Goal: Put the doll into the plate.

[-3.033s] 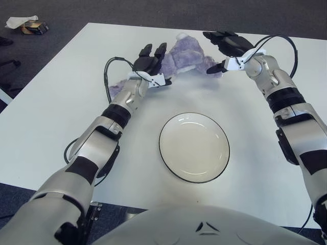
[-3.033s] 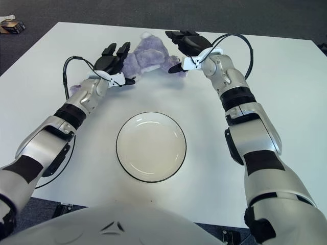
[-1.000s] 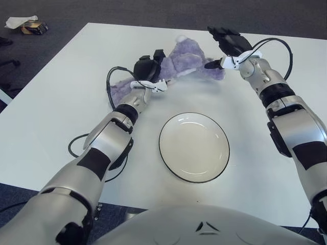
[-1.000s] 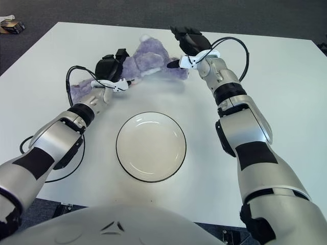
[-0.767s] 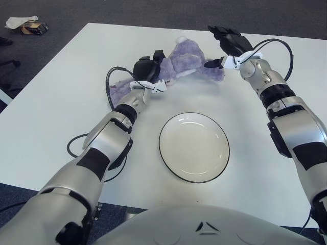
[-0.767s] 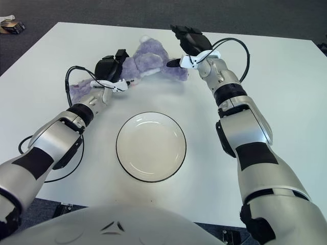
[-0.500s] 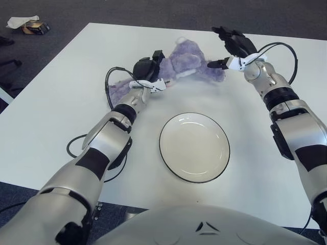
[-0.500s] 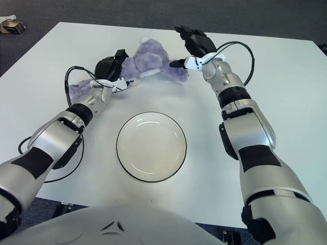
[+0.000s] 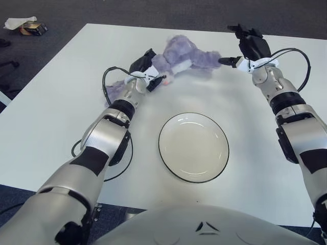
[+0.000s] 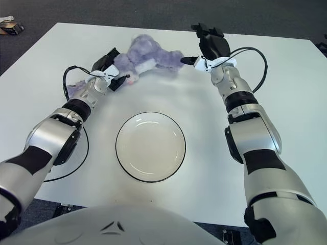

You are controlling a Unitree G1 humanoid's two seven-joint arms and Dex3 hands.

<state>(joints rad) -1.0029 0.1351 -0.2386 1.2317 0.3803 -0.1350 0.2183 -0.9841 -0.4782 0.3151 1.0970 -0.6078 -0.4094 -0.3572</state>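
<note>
A white table (image 9: 61,107) stood on dark carpet, with a white, dark-rimmed plate (image 9: 193,147) near the robot and nothing on it. Well beyond it, at the far middle of the table, the purple plush doll (image 9: 180,58) stretched mostly between the two hands. The left hand (image 9: 144,69) pressed against the doll's left part, fingers curled at the fur, apparently gripping it, though the blur left the hold uncertain. The right hand (image 9: 249,48) showed just beside the doll's right end, fingers spread and holding nothing, a thumb tip at most touching the fur.

The risk was a one-sided hold: soft and limp, the doll could sag, swing or slip from the left fingers on the way over, landing short of the plate or draped across its rim. A black cable (image 9: 109,81) looped by the left wrist might snag. Small clutter (image 9: 26,24) lay on the floor, well apart. Nothing stood between doll and plate.
</note>
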